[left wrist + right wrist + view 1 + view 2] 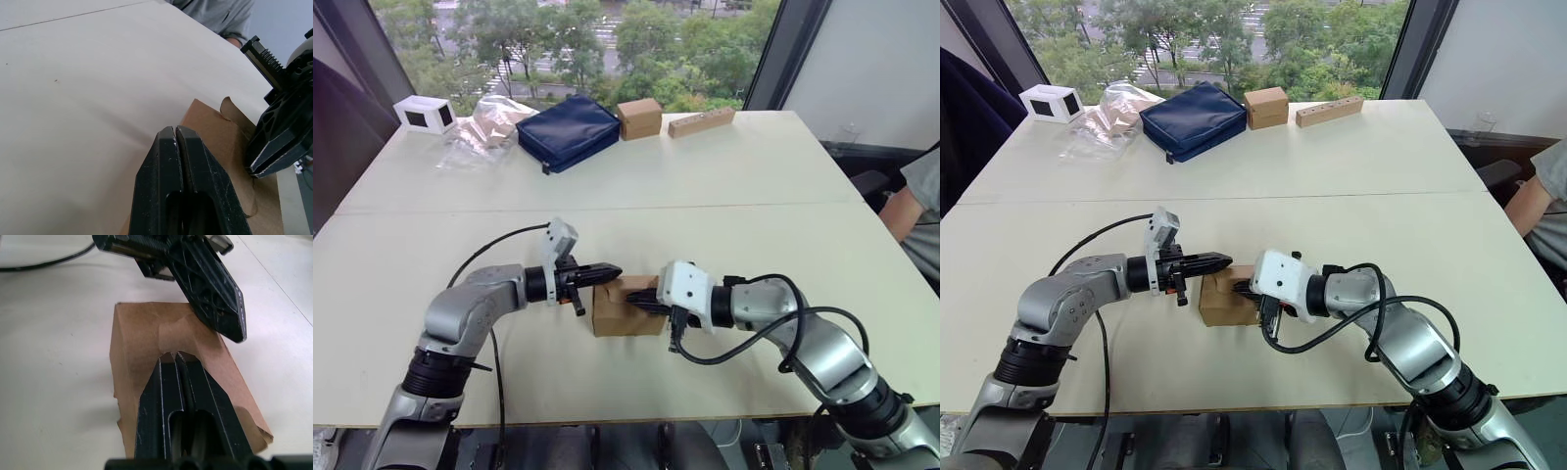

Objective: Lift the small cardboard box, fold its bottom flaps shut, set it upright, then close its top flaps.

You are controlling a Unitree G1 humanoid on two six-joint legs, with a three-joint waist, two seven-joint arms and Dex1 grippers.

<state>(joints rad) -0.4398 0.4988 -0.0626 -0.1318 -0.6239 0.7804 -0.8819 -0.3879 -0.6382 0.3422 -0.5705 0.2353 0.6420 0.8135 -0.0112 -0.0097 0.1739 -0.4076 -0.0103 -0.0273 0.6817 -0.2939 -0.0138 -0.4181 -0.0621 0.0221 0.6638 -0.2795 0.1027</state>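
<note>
The small cardboard box (pixel 615 319) stands on the table near the front edge, between my two arms. My left gripper (pixel 613 270) is shut and its tips hover just over the box's far left top edge. From the right, my right gripper (pixel 634 300) reaches in, also shut, with its tips resting on the box top (pixel 137 338), where the cardboard is dented. In the right wrist view the left gripper (pixel 215 298) crosses over the far side of the box. The top flaps (pixel 215 132) lie down across the top, and one flap edge curls up at a corner (pixel 249 423). The bottom flaps are hidden beneath the box.
At the back of the table sit a navy pouch (pixel 570 130), a squarer tan box (pixel 639 117), a long wooden block (pixel 702 121), a crumpled plastic bag (pixel 484 127) and a small white box (pixel 424 114). A person's arm (pixel 909 208) is at the right edge.
</note>
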